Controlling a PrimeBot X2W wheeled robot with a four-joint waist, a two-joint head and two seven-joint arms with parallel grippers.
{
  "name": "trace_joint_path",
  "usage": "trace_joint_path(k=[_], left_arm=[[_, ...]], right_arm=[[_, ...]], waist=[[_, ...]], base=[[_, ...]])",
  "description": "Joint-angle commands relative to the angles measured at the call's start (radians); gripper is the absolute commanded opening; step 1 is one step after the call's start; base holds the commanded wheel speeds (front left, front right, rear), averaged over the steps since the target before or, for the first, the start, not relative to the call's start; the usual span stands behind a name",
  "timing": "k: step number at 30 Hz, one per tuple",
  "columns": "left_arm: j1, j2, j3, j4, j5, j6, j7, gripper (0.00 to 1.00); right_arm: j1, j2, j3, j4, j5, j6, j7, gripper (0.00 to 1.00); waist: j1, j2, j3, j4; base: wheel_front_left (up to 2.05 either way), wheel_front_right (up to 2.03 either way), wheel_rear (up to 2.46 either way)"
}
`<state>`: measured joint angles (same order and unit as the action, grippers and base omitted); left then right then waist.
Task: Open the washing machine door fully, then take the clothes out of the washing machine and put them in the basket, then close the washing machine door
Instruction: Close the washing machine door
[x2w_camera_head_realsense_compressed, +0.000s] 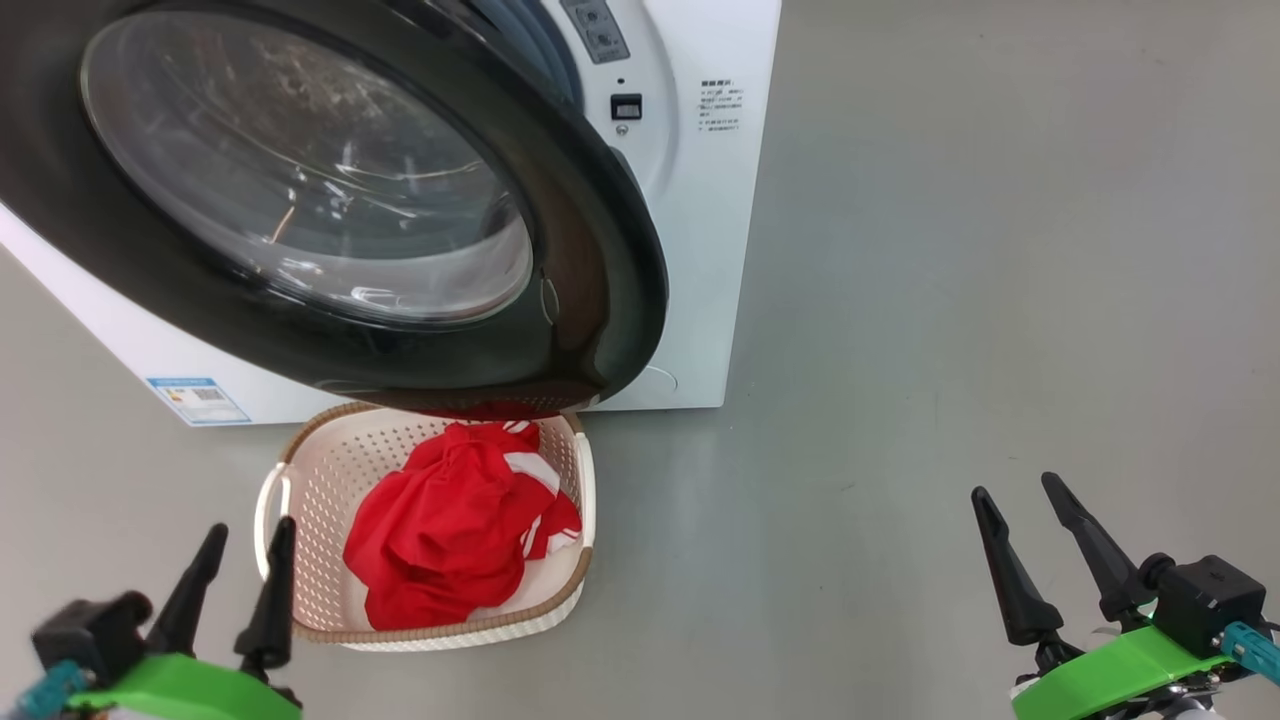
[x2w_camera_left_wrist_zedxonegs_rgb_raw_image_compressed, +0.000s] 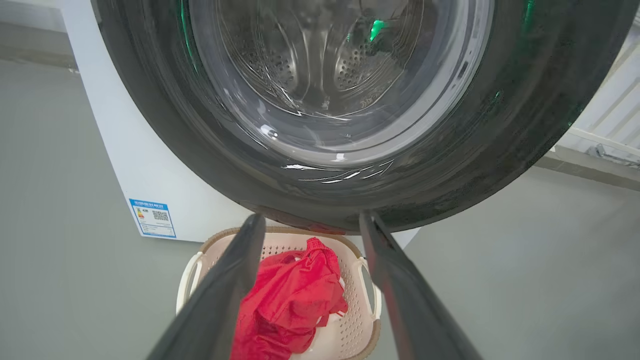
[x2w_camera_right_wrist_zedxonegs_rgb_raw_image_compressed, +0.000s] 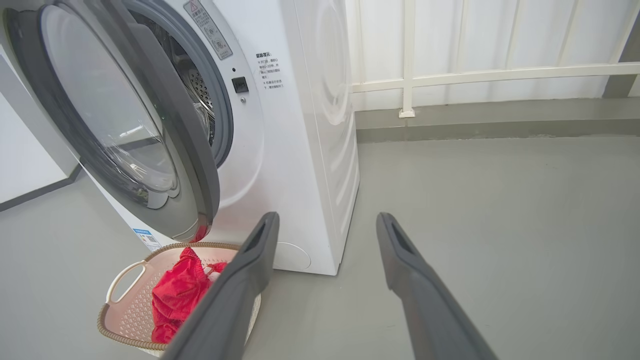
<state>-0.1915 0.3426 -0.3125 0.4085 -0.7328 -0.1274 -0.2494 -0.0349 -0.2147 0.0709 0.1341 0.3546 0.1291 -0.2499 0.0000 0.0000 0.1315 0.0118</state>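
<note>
At lower left of the head view, left gripper (x2w_camera_head_realsense_compressed: 250, 528): fingers spread wide, empty, just beside the basket (x2w_camera_head_realsense_compressed: 320, 470) at its left handle. Right gripper (x2w_camera_head_realsense_compressed: 1015, 487): also wide apart, holding nothing, over the floor (x2w_camera_head_realsense_compressed: 900, 300), well apart from the basket. Clothes (x2w_camera_head_realsense_compressed: 450, 520) lie in the basket. Basket sits at the foot of the washing machine (x2w_camera_head_realsense_compressed: 710, 250); washing machine door (x2w_camera_head_realsense_compressed: 610, 250) ajar, lower rim overhanging the basket's far end.

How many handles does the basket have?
2: the left handle and the right handle, on opposite sides of the basket. None looks hidden.
</note>
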Motion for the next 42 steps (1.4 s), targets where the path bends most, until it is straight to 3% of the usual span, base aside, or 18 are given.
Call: trace_joint_path(k=[1,7,12,21,31,32,33,35,42], left_arm=[[0.024,0.003,0.089,-0.051,0.094,-0.001,-0.012,1.00],[0.105,-0.124,0.261,-0.183,0.336,-0.002,-0.012,1.00],[0.146,-0.186,0.305,-0.236,0.423,-0.003,-0.012,1.00],[0.176,-0.238,0.326,-0.225,0.475,-0.003,-0.012,1.00],[0.163,-0.243,0.321,-0.224,0.479,-0.003,-0.012,1.00],[0.162,-0.245,0.322,-0.225,0.478,-0.003,-0.012,1.00],[0.162,-0.247,0.323,-0.226,0.477,-0.003,-0.012,1.00],[0.165,-0.254,0.325,-0.231,0.476,-0.003,-0.012,1.00],[0.173,-0.273,0.311,-0.241,0.469,-0.003,-0.012,1.00]], right_arm=[[0.005,-0.009,0.014,-0.029,0.002,0.002,-0.012,1.00],[0.006,-0.011,0.012,-0.031,0.004,0.002,-0.012,1.00],[0.010,-0.013,0.010,-0.032,0.005,0.002,-0.012,1.00],[0.015,-0.011,0.010,-0.028,0.003,0.002,-0.012,1.00],[-0.009,-0.015,0.027,-0.029,0.009,0.002,-0.012,1.00],[-0.016,-0.013,0.033,-0.029,0.015,0.002,-0.012,0.75],[-0.026,-0.012,0.040,-0.030,0.022,0.002,-0.012,0.41],[-0.051,-0.009,0.057,-0.032,0.029,0.002,-0.012,0.00],[-0.150,0.003,0.148,-0.027,0.053,0.002,-0.012,0.00]], waist=[[0.0000,0.0000,-0.003,-0.001],[0.0000,0.0000,-0.009,0.001],[0.0000,0.0000,-0.012,0.005],[0.0000,0.0000,-0.012,0.019],[0.0000,0.0000,-0.013,0.037],[0.0000,0.0000,-0.013,0.040],[0.0000,0.0000,-0.014,0.043],[0.0000,0.0000,-0.015,0.052],[0.0000,0.0000,-0.018,0.104]], base=[[0.00,0.00,0.00],[0.00,0.00,0.00],[0.00,0.00,0.00],[0.00,0.00,0.00],[0.00,0.00,0.00],[0.00,0.00,0.00],[0.00,0.00,0.00],[0.00,0.00,0.00],[0.00,0.00,0.00]])
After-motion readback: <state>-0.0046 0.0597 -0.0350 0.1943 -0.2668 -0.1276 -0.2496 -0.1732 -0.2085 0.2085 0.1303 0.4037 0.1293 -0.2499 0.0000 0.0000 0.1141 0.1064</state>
